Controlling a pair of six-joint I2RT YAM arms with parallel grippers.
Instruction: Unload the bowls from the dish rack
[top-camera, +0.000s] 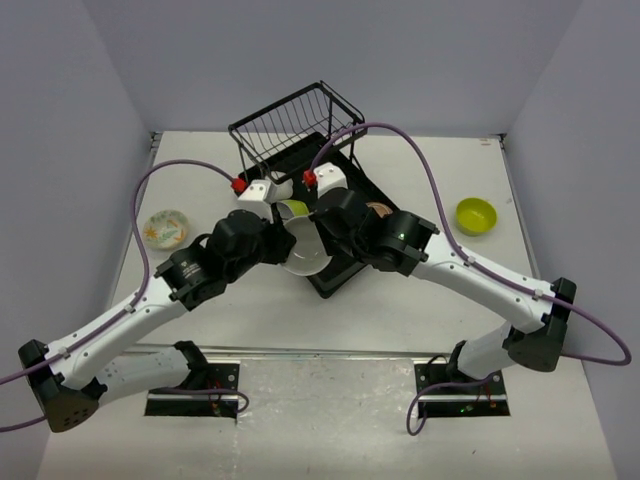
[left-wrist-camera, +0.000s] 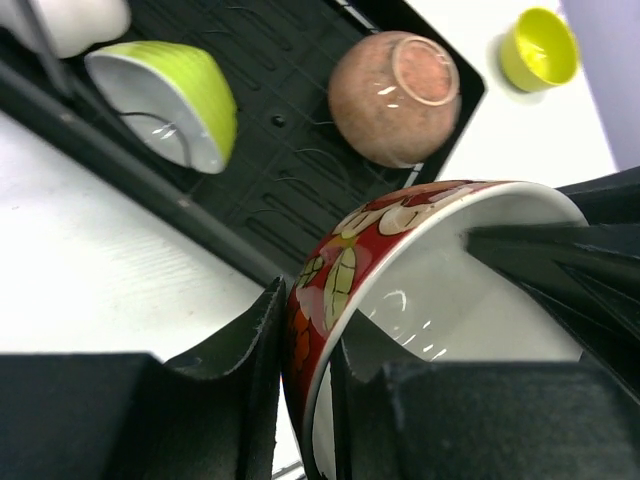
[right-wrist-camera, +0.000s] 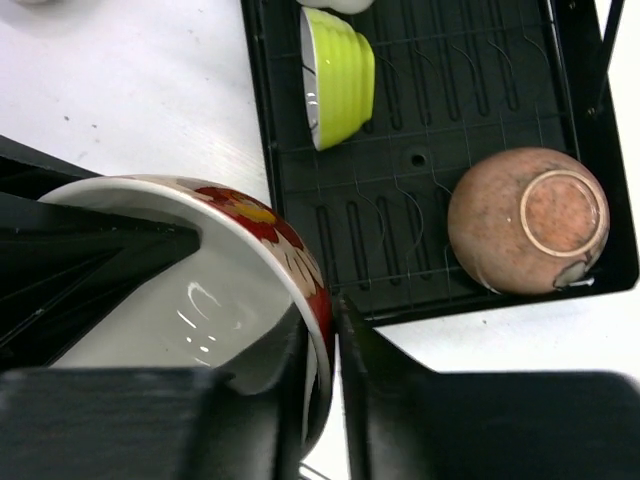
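Note:
A red bowl with a leaf pattern and white inside (top-camera: 305, 250) hangs over the near corner of the black dish rack (top-camera: 335, 278). My left gripper (left-wrist-camera: 305, 310) is shut on one side of its rim (left-wrist-camera: 440, 290). My right gripper (right-wrist-camera: 320, 320) is shut on the opposite side of its rim (right-wrist-camera: 200, 290). In the rack's tray (right-wrist-camera: 420, 120) a lime-green bowl (right-wrist-camera: 338, 75) lies on its side. A tan-brown bowl (right-wrist-camera: 527, 220) rests upside down near the tray's corner.
A second lime-green bowl (top-camera: 476, 215) stands on the table right of the rack. A pale patterned bowl (top-camera: 166, 228) stands at the left. The raised wire basket (top-camera: 295, 120) is at the rack's far end. A white rounded object (left-wrist-camera: 75, 20) lies beside the green bowl.

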